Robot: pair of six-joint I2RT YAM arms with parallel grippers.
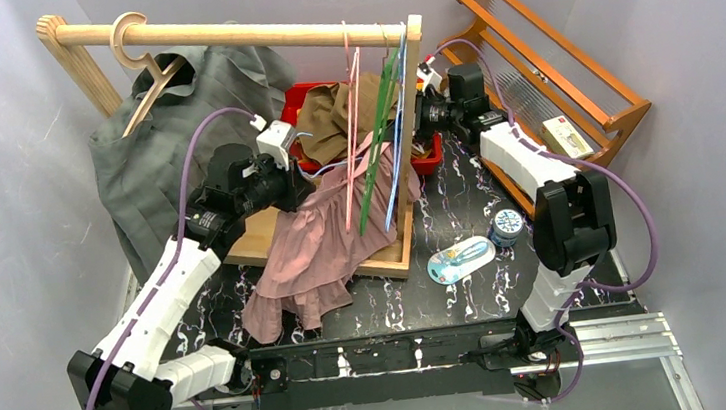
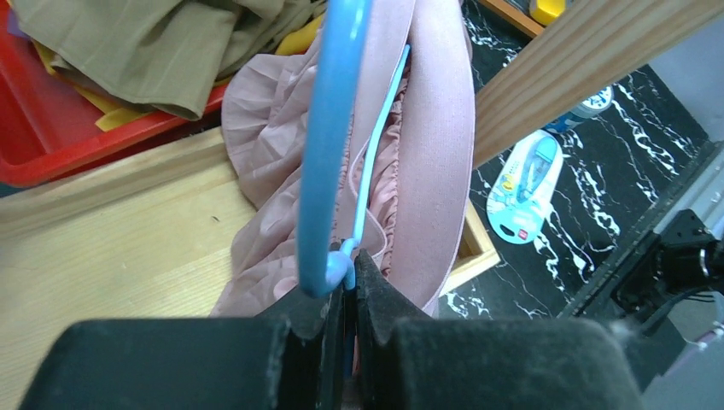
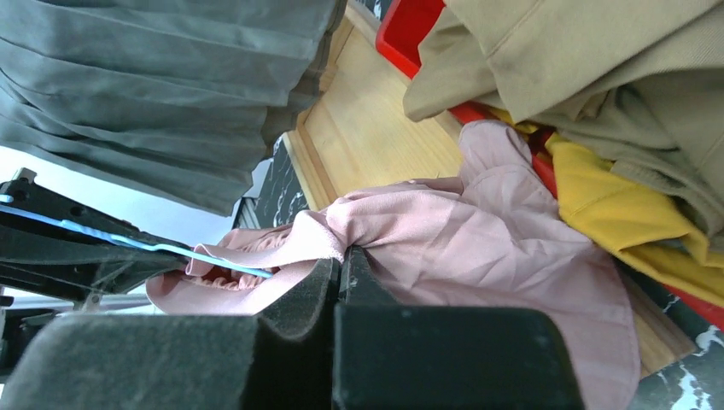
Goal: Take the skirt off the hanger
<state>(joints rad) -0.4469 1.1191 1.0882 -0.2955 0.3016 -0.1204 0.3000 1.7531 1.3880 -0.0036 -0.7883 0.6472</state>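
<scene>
Pale grey walls boxed in a black marbled table (image 1: 449, 302) on three sides.

Count:
- Two arms.
- One wooden rail (image 1: 252, 35) along the far edge.
- Four hangers on the rail. One wooden hanger (image 1: 149, 93) at the left end carried a grey garment (image 1: 153, 155). A pink hanger (image 1: 352, 136), a green hanger (image 1: 379, 133) and a blue hanger (image 2: 329, 128) were bunched at the right end.
- One wooden base board (image 1: 384, 253) at table centre.
- One red bin (image 1: 299, 99) at the board's far side, holding a tan garment (image 1: 330, 113) and yellow cloth (image 3: 598, 205).
- One wooden rack (image 1: 631, 111) in the far right corner, with one small box (image 1: 565, 135) on it.
- One blister pack (image 1: 460, 259) and one round tub (image 1: 507, 226) toward the right edge.

One pink skirt (image 1: 312, 240): its waistband was up at the blue hanger, its body draped over the board's near edge, and its hem lay on the marble toward the near left.

The left gripper (image 2: 348, 282) had its jaws closed on the blue hanger's thin bar, with skirt fabric just behind. The right gripper (image 3: 341, 260) had its jaws closed, pinching a fold of the skirt.

Open room: bare marble showed along the near edge between the hem and the blister pack. The far side was crowded by rail, bin and rack.
</scene>
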